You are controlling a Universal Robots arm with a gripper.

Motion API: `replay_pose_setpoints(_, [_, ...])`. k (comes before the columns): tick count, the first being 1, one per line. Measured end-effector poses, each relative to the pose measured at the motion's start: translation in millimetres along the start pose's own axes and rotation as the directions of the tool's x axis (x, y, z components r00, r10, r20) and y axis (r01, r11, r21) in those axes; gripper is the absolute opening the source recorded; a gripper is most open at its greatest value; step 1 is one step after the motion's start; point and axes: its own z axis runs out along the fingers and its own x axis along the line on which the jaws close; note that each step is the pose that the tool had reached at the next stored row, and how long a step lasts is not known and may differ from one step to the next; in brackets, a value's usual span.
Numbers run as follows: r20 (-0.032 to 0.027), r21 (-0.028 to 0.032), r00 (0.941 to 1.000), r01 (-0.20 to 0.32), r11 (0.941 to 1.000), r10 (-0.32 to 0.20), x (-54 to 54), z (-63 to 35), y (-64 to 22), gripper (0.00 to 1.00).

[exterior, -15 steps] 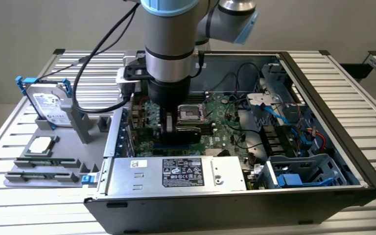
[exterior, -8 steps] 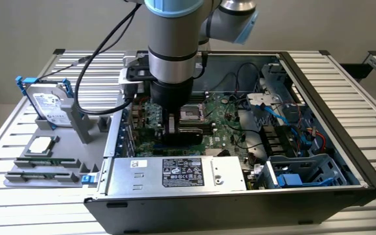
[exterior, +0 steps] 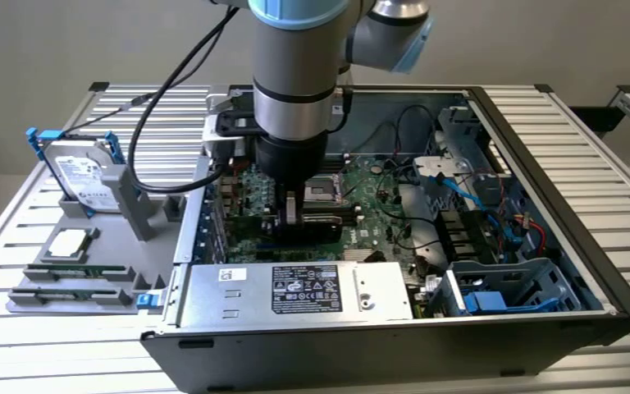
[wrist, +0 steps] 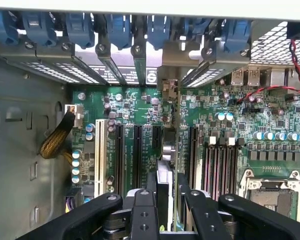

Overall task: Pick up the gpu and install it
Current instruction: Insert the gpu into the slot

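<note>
Pincer (wrist: 167,179) opening around gpu (wrist: 168,146) (edge-on); motherboard (wrist: 135,107) slots beneath

The graphics card (wrist: 166,150) between the opening fingers (wrist: 152,189) is edge-on in the wrist view, so its faces are anybody's guess, and the stretch closest to the fingers is buried behind them. Can't tell if it's in a slot. In the exterior view the arm (exterior: 293,74) runs off the top edge and covers the motherboard (exterior: 370,197) behind the fingers. The label on the power supply (exterior: 293,291), camera side of the fingers, is too small to read.
</note>
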Motion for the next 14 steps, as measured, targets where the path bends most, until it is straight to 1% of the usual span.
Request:
replay_pose_setpoints(8, [0.0003, -0.0183, 1.0000, 0.000, 0.9998, 0.000, 0.6, -0.6, -5.5, 0.27])
replay_pose_setpoints(14, [0.0005, -0.0293, 1.0000, -0.001, 0.9996, 0.001, 0.7, -1.5, -8.2, 0.27])
